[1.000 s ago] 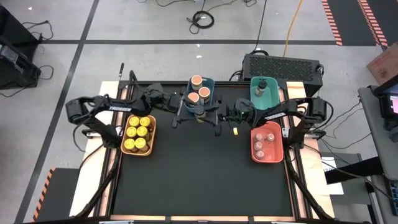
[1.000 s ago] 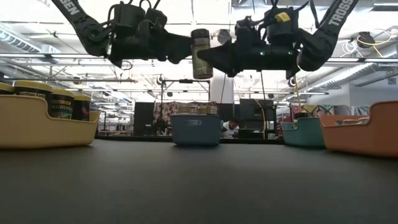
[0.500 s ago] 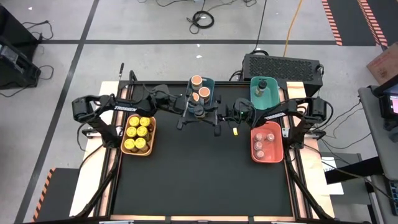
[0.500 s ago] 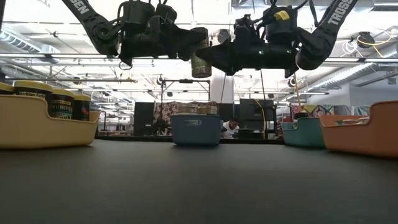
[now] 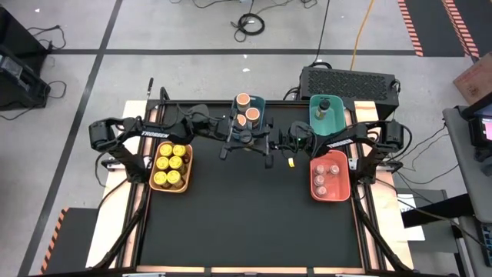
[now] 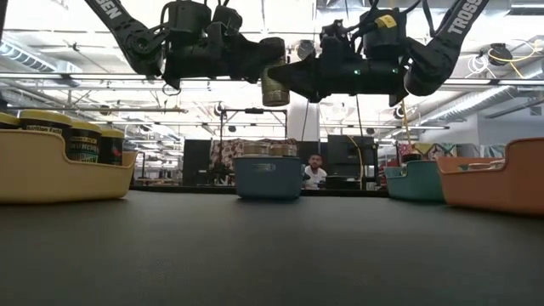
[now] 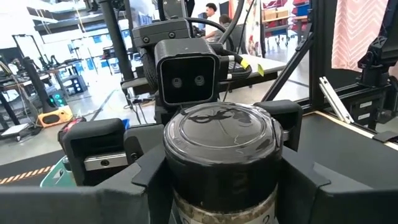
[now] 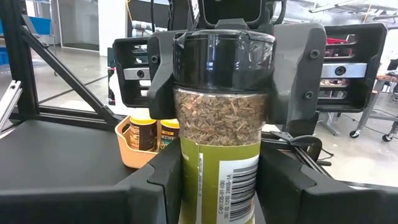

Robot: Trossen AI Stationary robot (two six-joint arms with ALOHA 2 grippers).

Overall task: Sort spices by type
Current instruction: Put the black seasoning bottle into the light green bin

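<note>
An olive spice jar [image 6: 274,81] with a dark lid and a green label hangs upright high above the table, just in front of the blue bin [image 5: 262,104]. My left gripper [image 5: 240,137] reaches it from the table's left and is shut on its lid. My right gripper [image 5: 257,141] reaches it from the right and is shut on its body. Yellow-lidded jars [image 5: 171,163] stand in the tan bin, peach-topped jars [image 5: 246,115] in the blue bin, pinkish-topped jars [image 5: 329,175] in the red bin, and one olive jar [image 5: 324,105] in the teal bin. My left gripper pinches the jar's dark lid [image 7: 219,134] between its two fingers [image 8: 163,68]. The fingers come level from the table's left. The jar stands upright, lifted clear of the table. My right gripper pinches the jar's labelled body [image 8: 219,177], below the lid, between its two fingers [image 8: 155,186]. The fingers come level from the table's right. The jar is upright and well clear of the table.
The tan bin [image 5: 187,158] sits at the left, the blue bin at the far middle, the teal bin [image 5: 314,115] at the far right and the red bin [image 5: 315,185] in front of it. The black mat [image 5: 246,223] is bare toward the near edge. A person [image 6: 315,172] sits far behind.
My left gripper has gone toward the table's right, up to the jar that my right gripper holds still in the air. Its fingers now stand on either side of the lid. The jar has stayed upright in place.
</note>
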